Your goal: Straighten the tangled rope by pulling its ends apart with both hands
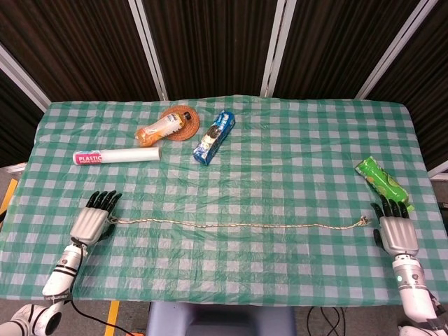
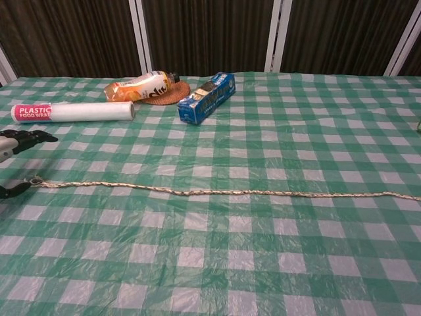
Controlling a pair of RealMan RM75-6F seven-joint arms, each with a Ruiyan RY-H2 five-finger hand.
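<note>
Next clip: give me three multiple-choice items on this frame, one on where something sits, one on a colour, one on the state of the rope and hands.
1. The orange bottle lies
A. on the round mat
B. beside the right hand
C. on the blue box

2. The packet near the right hand is
A. red
B. green
C. white

3. The rope is
A. coiled in a heap
B. lifted off the table
C. laid out long on the cloth, both hands open

Key: 1 A, its neck rests on the mat. 2 B, bright green. 3 C, it runs from the left hand to the right, with neither hand's fingers around it.
</note>
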